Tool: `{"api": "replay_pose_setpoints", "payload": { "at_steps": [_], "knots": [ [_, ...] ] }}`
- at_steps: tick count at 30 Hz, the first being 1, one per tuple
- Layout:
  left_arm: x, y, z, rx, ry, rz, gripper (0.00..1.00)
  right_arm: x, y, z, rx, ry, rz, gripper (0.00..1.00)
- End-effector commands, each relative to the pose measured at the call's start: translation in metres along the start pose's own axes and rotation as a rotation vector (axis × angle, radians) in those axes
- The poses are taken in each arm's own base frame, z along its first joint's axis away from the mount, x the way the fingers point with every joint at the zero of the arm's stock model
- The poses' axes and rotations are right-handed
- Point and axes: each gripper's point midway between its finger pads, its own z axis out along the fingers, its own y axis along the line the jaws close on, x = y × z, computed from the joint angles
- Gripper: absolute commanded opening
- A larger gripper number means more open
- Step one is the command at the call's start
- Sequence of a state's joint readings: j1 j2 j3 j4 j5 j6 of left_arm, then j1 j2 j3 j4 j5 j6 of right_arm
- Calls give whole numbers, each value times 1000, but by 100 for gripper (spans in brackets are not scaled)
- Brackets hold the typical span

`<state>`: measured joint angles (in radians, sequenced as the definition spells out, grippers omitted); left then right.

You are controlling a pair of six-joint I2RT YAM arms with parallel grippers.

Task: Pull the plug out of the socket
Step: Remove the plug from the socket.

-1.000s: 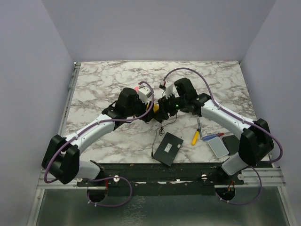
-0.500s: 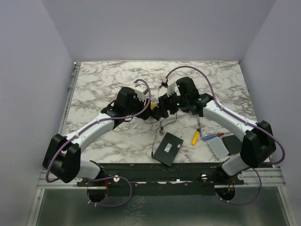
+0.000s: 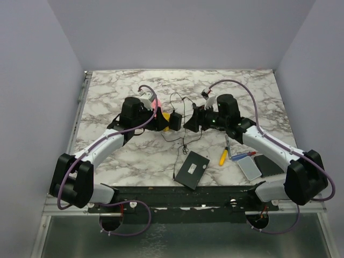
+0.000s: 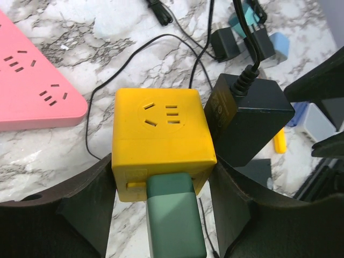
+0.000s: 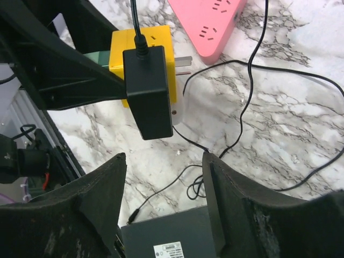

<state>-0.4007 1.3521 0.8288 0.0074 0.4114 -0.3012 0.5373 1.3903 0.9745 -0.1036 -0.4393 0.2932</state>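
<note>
The black plug [image 4: 244, 121] is seen against the right-hand face of the yellow cube socket [image 4: 161, 137], slightly tilted, with its cable [image 4: 247, 80] leaving from the upper end. Whether its pins are seated in the socket cannot be told. The socket is located near the middle of the marble desk [image 3: 118, 91]. It is clamped between the left fingers [image 4: 88, 201], which are closed onto two opposite side faces at the width of the cube. A green plug [image 4: 174, 220] is inserted in the face of the cube turned toward the left wrist camera, between those two fingers. The right fingers [image 5: 94, 215] are spread wide, and nothing is held or touched by them. In the right wrist view the black plug and the socket are seen beyond the fingertips, with desk surface, loose cable and part of a flat black box in the gap. In the top view the right fingers are placed near the plug, on the side away from the left arm. Two metal prongs [image 5: 184, 59] are seen projecting from the socket past the edge of the plug. A pink power strip [image 4: 32, 91] lies flat on the desk just beside the socket, not touching it. Nearer the arm bases, a flat black box [image 3: 192, 169] and a yellow screwdriver [image 3: 222, 157] lie on the desk, well apart from the socket.
</note>
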Motion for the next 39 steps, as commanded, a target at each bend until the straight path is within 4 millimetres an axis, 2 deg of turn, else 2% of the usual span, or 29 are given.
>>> {"api": "replay_pose_setpoints", "payload": {
  "at_steps": [1, 4, 9, 15, 23, 39],
  "knots": [
    [-36, -37, -9, 209, -114, -16, 0, -26, 28, -8, -126, -181, 35, 63],
    [-36, -38, -10, 218, -113, -18, 0, -25, 32, -10, -156, -202, 48, 64],
    [-36, -39, -10, 231, -108, -16, 0, -17, 26, -1, -152, -180, 60, 63],
    [-34, -40, -8, 240, -99, -18, 0, -19, 25, 5, -151, -190, 37, 62],
    [-32, -37, -6, 231, -99, -36, 0, -7, 26, 15, -133, -166, 36, 63],
    [-31, -40, -5, 254, -96, -42, 0, -14, 24, 37, -82, -177, 36, 53]
  ]
}}
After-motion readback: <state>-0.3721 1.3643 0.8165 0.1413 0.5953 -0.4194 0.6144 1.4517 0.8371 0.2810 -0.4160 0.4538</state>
